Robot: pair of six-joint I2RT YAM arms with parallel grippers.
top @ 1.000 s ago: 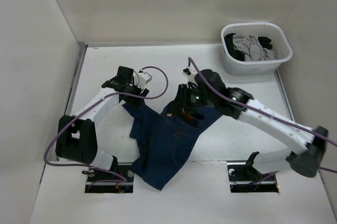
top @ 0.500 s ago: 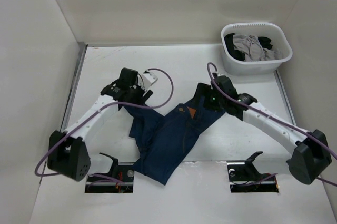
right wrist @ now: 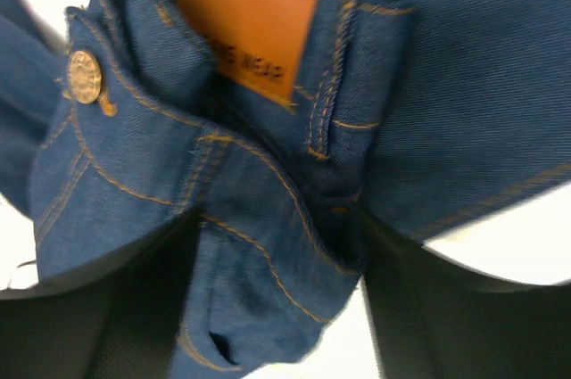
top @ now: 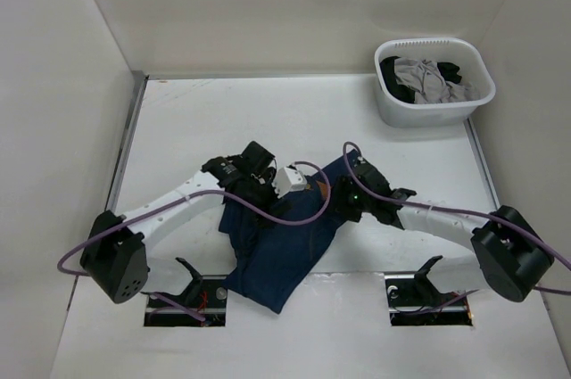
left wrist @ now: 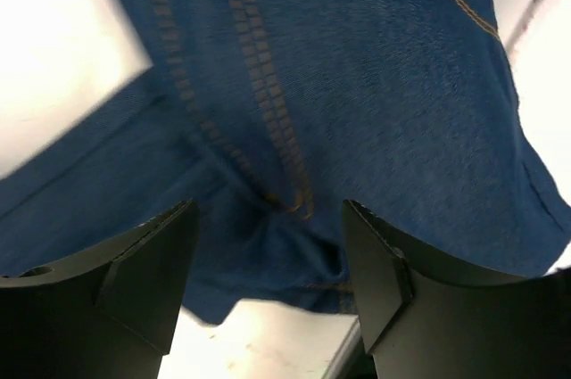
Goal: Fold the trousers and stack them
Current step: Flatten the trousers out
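The dark navy jeans (top: 277, 254) lie crumpled on the white table between the two arms, reaching the near edge. My left gripper (top: 310, 188) is over the upper part of the jeans; in the left wrist view its jaws (left wrist: 268, 254) stand apart above the denim (left wrist: 357, 85), with bare table showing between the tips. My right gripper (top: 343, 194) is low at the jeans' right end. In the right wrist view it (right wrist: 272, 281) is open around the bunched waistband (right wrist: 259, 218), below the tan leather patch (right wrist: 245, 22) and metal button (right wrist: 85, 76).
A white basket (top: 433, 107) holding grey and black garments stands at the back right. White walls close in the table on the left, back and right. Purple cables loop from both arms over the jeans.
My left gripper has swung right, from the jeans' left edge to over their middle. My right gripper has come down and nearer, open, to the jeans' upper end.
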